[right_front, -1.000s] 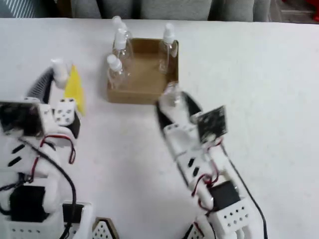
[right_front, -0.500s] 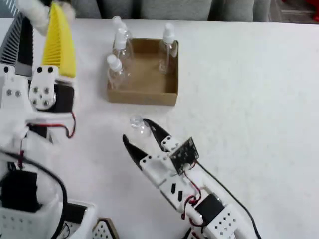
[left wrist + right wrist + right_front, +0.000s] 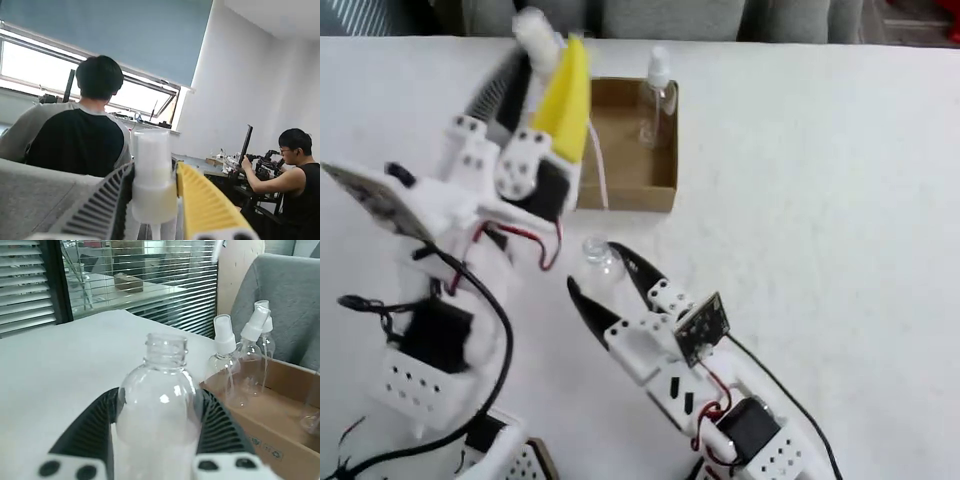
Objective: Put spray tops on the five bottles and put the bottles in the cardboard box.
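Against half a second ago: over at the cardboard box [image 3: 660,192] now with the left gripper [image 3: 542,45], away from the far left corner of the table [image 3: 840,200], across the box's left half and in front of the bottles there. Clamps the spray top [image 3: 533,27] as before. White nozzle pinched between the black ribbed finger [image 3: 107,205] and the yellow finger [image 3: 207,205], thin tube [image 3: 600,170] trailing below.

On the right, hardly any shift: stays with the right gripper [image 3: 592,266] just in front of the box, closed round the uncapped bottle [image 3: 599,254]. A second ago, up at the box's front right corner with it. Upright, neck open, near the box but outside it, black fingers [image 3: 85,435] pressed on both flanks. Resting on the table or just above it: cannot tell.

Counted:
- One loose spray top, in the left gripper.
- One bottle without a top, in the right gripper.
- Four with tops inside the box: three capped bottles [image 3: 223,362] clustered together, plus a fourth capped bottle [image 3: 658,95] alone at the far right corner.
- One box.
- Two arms.
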Available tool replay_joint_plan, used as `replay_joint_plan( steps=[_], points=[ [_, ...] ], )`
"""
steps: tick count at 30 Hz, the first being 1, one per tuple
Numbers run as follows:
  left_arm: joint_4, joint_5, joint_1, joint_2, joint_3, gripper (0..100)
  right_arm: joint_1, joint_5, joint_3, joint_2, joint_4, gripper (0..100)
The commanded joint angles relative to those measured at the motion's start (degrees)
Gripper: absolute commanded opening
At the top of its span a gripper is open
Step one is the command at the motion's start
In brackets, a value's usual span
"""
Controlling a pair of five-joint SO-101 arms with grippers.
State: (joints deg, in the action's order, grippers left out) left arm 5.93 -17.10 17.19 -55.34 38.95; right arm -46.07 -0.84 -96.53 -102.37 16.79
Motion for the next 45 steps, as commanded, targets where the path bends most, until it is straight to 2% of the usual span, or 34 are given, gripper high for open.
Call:
replay_joint_plan(
  steps=[1,7,15,21,30,42,45],
  points=[
    [-3.34,-0.62,0.92,-9.19,8.79,2,2.51,0.35,-0.35,-0.75,-0.13,1.6],
    [-3.08,-0.7,1.01,-21.93,18.81,2,3.3,0.35,-0.35,-0.75,-0.13,1.6],
    [-3.6,-0.97,1.27,-20.35,18.73,2,3.3,0.35,-0.35,-0.75,-0.13,1.6],
    [-8.53,-0.7,0.84,-14.37,16.0,2,3.47,0.35,-0.35,-0.75,0.04,1.6],
    [-8.62,-0.7,0.84,-9.19,17.67,2,3.47,0.35,-0.35,-0.75,-0.13,1.6],
    [-8.0,-0.79,1.36,-25.27,38.24,2,3.47,0.35,-0.35,-0.75,-0.13,1.6],
    [-3.78,-0.88,3.03,-28.44,39.38,2,3.47,0.35,-0.35,-0.75,-0.13,1.6]
  ],
)
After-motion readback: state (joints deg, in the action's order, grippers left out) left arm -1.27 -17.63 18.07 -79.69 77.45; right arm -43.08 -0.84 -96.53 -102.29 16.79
